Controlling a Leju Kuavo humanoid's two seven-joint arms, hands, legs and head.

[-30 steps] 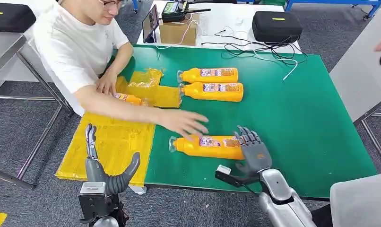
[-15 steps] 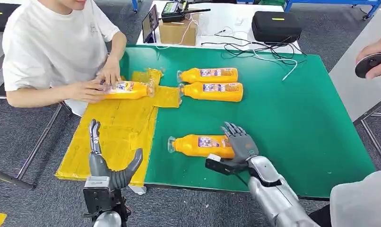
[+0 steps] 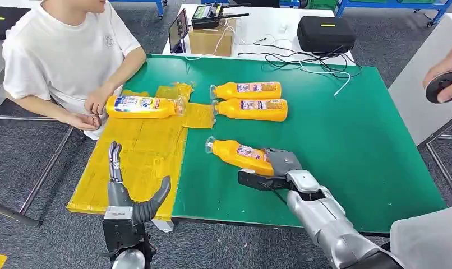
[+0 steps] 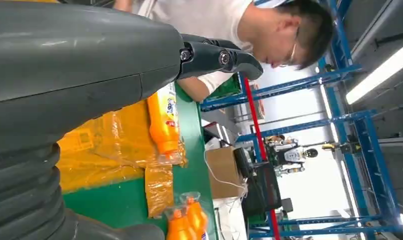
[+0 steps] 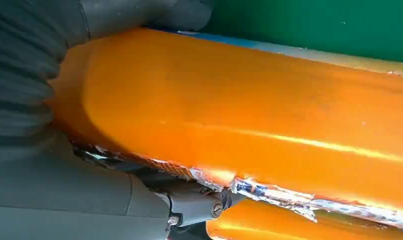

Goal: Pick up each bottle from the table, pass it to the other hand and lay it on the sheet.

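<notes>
Nearby, two bottles (image 3: 250, 99) beyond held bottle (image 3: 240, 156).

1. Four orange bottles: one (image 3: 241, 156) in the right hand (image 3: 280, 167), two side by side on the green table (image 3: 347, 129), at (image 3: 247, 89) and (image 3: 252, 109), and one (image 3: 141, 106) on the yellow sheet (image 3: 128, 162).
2. One yellow sheet.
3. Two robot hands; the left hand (image 3: 128, 190) holds nothing.
4. One seated person (image 3: 67, 50).
5. One cardboard box (image 3: 211, 39).
6. Two black cases, at (image 3: 326, 33) and (image 3: 5, 19).
</notes>
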